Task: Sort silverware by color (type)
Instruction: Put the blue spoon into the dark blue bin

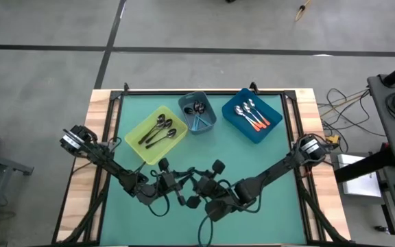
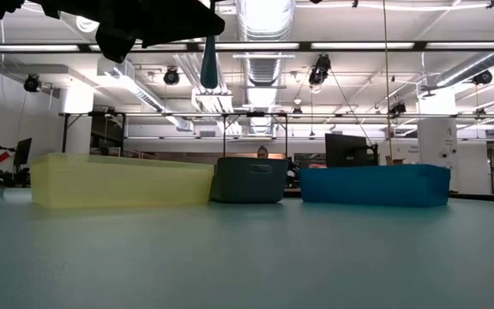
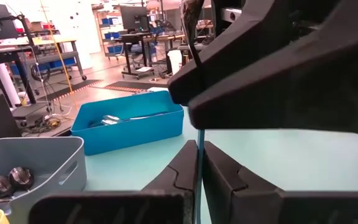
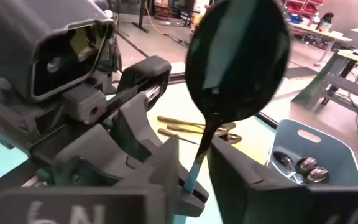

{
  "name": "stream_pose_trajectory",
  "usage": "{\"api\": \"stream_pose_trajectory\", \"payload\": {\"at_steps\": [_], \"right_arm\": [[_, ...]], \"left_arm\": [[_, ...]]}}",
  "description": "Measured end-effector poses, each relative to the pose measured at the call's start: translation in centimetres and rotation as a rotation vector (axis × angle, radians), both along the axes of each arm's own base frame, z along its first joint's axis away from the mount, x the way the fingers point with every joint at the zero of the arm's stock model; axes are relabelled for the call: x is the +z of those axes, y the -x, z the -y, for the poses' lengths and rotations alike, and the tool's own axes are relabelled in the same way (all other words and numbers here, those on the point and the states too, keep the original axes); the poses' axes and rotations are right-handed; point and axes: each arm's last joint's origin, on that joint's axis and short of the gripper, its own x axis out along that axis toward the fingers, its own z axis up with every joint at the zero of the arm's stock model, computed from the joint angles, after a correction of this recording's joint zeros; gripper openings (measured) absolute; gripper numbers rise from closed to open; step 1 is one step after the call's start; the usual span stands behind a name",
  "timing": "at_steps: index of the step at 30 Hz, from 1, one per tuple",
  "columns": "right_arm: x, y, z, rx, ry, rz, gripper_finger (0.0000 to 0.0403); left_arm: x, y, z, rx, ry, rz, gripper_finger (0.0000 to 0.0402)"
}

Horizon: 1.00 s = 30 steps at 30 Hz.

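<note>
Teal matting covers the desk (image 1: 266, 165), carrying three rectangular plastic bins: yellow (image 1: 155, 134), grey-blue (image 1: 197, 112), blue (image 1: 252, 114). Both arms meet at the near centre. Left gripper (image 3: 199, 167) fingers are closed on a light-blue spoon handle (image 3: 200, 163); the spoon (image 4: 236, 59) stands upright, shiny bowl uppermost. Right gripper (image 4: 194, 180) fingers flank the same handle; whether they clamp it cannot be determined.

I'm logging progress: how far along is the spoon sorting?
Nearly done. Black-handled spoons lie in the yellow bin, orange-red ones in the blue bin. A light-blue-handled spoon is pinched between the left tool and right tool, not yet binned. No loose spoons show.
</note>
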Motion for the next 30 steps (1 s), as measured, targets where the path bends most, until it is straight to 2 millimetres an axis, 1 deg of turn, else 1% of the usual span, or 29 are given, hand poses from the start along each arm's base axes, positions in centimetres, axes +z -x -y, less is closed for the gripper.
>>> {"api": "stream_pose_trajectory", "payload": {"at_steps": [4, 5, 30], "right_arm": [[0.02, -0.01, -0.01, 0.002, 0.001, 0.0, 0.0024], [0.03, -0.02, -0.02, 0.005, 0.0, 0.0, 0.0018], [0.16, 0.04, 0.01, 0.014, 0.031, -0.026, 0.0011]], "left_arm": [[0.0, 0.0, 0.0, 0.0, 0.0, 0.0, 0.0], [0.0, -0.01, 0.0, -0.001, -0.001, 0.0, 0.0], [-0.04, 0.02, 0.08, -0.008, -0.029, -0.019, 0.0]]}}
